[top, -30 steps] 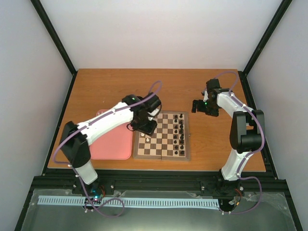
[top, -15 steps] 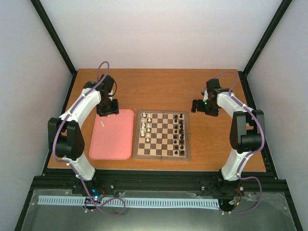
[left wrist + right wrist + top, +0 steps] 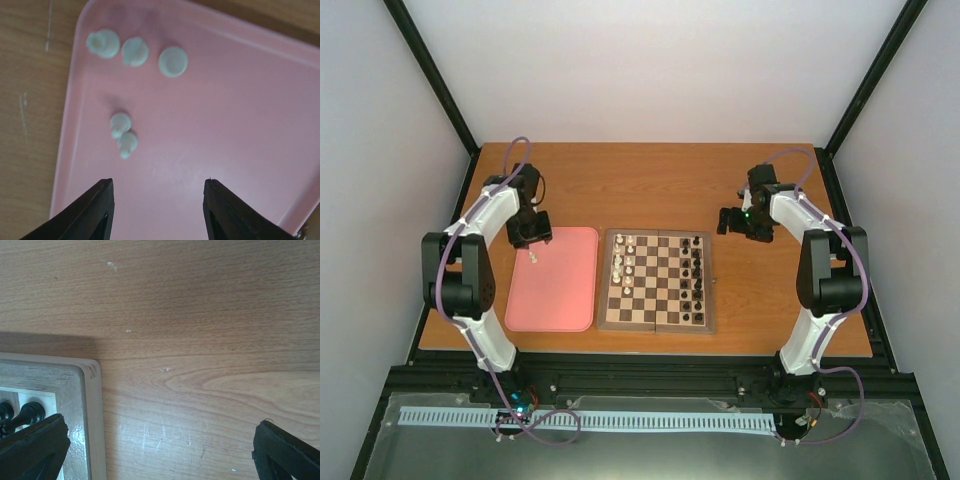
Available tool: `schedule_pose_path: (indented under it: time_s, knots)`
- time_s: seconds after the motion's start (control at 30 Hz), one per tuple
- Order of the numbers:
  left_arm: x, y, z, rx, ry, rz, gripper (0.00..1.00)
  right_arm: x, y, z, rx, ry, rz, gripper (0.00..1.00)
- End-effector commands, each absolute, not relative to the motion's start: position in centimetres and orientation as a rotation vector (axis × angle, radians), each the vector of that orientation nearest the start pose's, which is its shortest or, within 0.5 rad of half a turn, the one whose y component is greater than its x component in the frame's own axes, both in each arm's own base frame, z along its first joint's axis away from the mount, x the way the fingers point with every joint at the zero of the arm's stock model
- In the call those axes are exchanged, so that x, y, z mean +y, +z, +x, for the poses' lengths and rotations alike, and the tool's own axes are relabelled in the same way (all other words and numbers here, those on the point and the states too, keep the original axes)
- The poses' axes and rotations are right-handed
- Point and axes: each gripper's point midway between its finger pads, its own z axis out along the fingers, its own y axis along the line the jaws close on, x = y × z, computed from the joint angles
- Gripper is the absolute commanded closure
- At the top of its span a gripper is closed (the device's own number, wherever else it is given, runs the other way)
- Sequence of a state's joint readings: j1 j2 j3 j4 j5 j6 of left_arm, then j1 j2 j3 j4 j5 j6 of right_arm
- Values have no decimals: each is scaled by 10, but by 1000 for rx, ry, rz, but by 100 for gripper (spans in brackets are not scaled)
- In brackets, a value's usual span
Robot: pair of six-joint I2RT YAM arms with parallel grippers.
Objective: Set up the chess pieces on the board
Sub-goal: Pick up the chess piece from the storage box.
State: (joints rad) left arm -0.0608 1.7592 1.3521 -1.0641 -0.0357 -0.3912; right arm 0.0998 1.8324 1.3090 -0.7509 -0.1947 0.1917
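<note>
The wooden chessboard lies mid-table with white pieces in its left columns and black pieces in its right columns. Several loose white chess pieces lie on the pink tray, near its far-left corner. My left gripper hovers over that corner, open and empty; in the left wrist view its jaws stand wide apart above bare tray, the pieces ahead and to the left. My right gripper is open and empty over bare table beside the board's far-right corner.
The pink tray lies left of the board, almost touching it. Black pieces stand just inside the board's corner in the right wrist view. Wooden table extends behind both; black frame posts edge the table's sides.
My left arm has swung from over the board's left side to the tray's far-left corner, then shifted slightly left. The right arm has not moved.
</note>
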Motion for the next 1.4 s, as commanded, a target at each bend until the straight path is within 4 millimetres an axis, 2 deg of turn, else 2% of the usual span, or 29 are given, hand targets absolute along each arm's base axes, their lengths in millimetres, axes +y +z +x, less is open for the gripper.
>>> schedule_pose_path:
  time_s: [0.0,0.2,0.4,0.9,1.37]
  knots:
    - [-15,87,380,2925,-2,-518,50,70,66,405,2851,333,101,0]
    - [-10,84,413,2896,54,-491,51,69,66,406,2851,318,102,0]
    - [-7,73,426,2913,92,-455,51,67,67,408,2853,301,102,0]
    - [-5,52,422,2973,130,-424,57,66,62,412,2869,288,103,0]
    - [-11,48,418,2991,86,-421,63,66,61,412,2871,292,107,0]
